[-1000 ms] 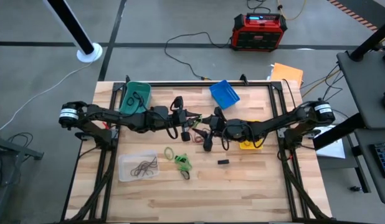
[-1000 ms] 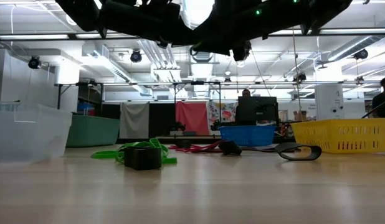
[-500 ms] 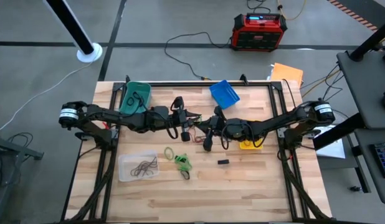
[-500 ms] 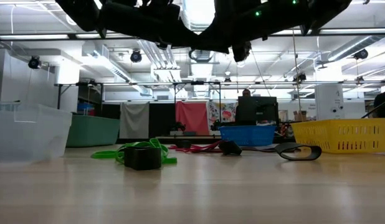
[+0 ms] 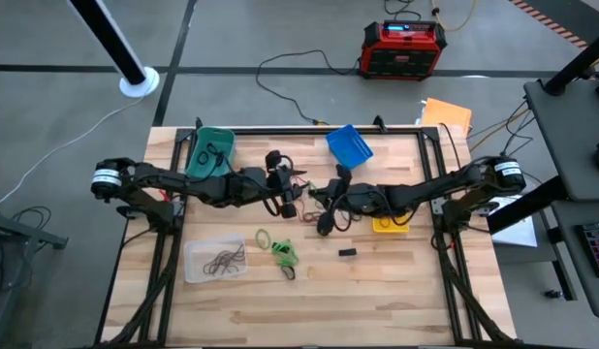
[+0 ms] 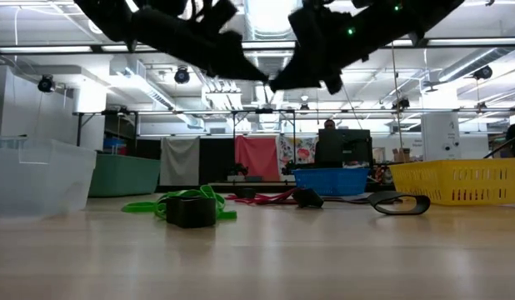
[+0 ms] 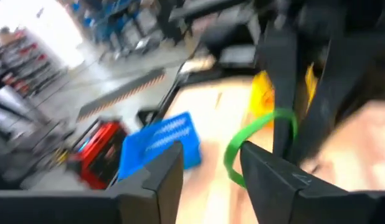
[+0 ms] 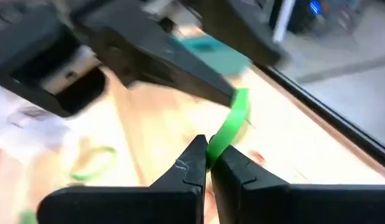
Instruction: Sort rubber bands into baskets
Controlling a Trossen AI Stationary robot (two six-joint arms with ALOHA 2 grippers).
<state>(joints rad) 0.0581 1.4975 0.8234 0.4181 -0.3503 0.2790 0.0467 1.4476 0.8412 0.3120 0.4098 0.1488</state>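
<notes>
A bright green rubber band point(image 8: 233, 124) hangs in the air above the table's middle, between my two grippers. My right gripper point(image 8: 208, 163) is shut on it. My left gripper point(image 7: 211, 158) faces it from the table's left side, open, with the band's loop point(image 7: 258, 134) just beyond its fingertips. In the high view the two grippers, left point(image 5: 296, 190) and right point(image 5: 321, 197), almost meet. Red rubber bands point(image 5: 310, 215) lie on the table under them. More green rubber bands point(image 5: 284, 254) lie nearer the front. My left gripper is open, and the band's far end point(image 8: 240, 97) lies close to one of its fingers point(image 8: 199, 78); whether they touch, I cannot tell. My right gripper pinches the green band's near end point(image 8: 212, 148) between its two fingertips. The band sticks out past the fingers toward the left gripper, clear of the table.
The teal basket point(image 5: 210, 147) stands at the far left and the blue basket point(image 5: 349, 145) at the far middle. The yellow basket point(image 5: 389, 225) lies under my right arm. The clear basket point(image 5: 214, 260) holds dark bands. A small black block point(image 5: 348, 253) lies right of the green bands.
My right gripper has closed on the green band. In the low view both grippers have tipped a little, while the bands on the table lie as before.
</notes>
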